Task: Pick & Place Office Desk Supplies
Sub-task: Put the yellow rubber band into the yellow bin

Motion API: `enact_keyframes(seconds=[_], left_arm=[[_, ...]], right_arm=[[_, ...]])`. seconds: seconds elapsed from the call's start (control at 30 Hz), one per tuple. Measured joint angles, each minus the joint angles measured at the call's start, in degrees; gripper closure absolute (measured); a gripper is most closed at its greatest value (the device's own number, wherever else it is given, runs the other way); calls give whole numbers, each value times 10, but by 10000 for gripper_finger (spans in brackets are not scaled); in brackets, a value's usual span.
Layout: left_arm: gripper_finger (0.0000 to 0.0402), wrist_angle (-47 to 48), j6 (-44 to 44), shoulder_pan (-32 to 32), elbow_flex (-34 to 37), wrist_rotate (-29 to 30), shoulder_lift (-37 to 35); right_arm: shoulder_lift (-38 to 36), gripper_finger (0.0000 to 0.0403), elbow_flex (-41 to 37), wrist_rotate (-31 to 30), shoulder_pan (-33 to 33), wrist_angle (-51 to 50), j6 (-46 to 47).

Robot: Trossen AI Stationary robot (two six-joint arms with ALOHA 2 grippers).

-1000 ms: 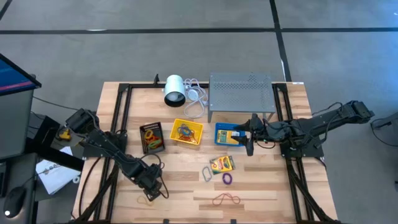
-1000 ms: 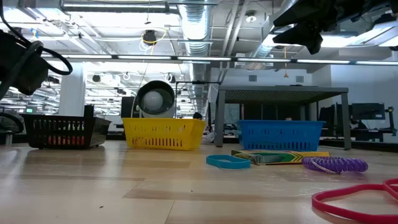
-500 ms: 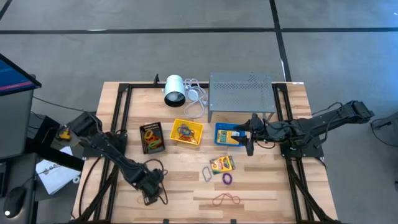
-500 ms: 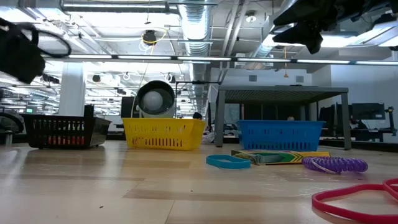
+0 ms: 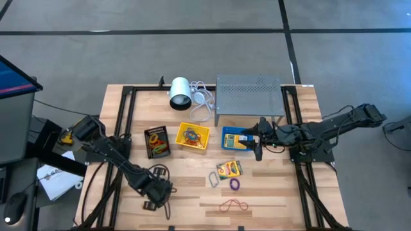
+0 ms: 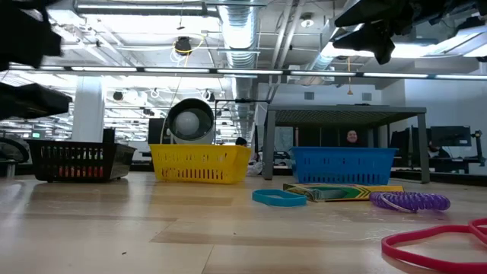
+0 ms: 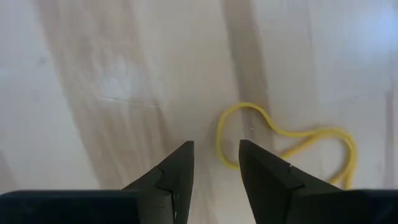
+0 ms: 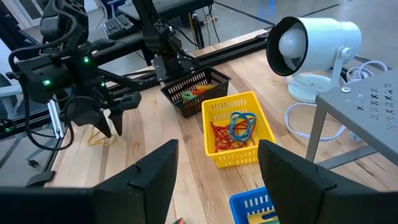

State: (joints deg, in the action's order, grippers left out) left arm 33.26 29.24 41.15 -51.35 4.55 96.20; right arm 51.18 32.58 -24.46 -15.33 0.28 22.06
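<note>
overhead, ducts span the room; left gripper parted above wooden table.

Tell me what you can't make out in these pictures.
- Yellow rubber band: left wrist view; the left gripper hides part of it.
- Blue tray: high view; the right gripper covers part of it.
- Black tray: low view; its wall screens the contents.

I can read no words, no numbers, no signs anywhere, the crayon box print is too small for me to make out
</note>
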Motion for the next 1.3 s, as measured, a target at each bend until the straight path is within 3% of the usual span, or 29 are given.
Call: enact_keyframes(seconds=[0.67,0.77,0.93,1.3], left_arm=[[282,-15,-48,0,-4,13,39],[306,-17,-47,0,-4,16,39],[389,-25,-44,0,-3,15,41],[401,-26,-29,-1,-6,22,18]], right_arm=[[0,186,0,5,0,2,-2],[0,186,0,5,0,2,-2],[0,186,0,5,0,2,-2],[0,186,0,5,0,2,-2]])
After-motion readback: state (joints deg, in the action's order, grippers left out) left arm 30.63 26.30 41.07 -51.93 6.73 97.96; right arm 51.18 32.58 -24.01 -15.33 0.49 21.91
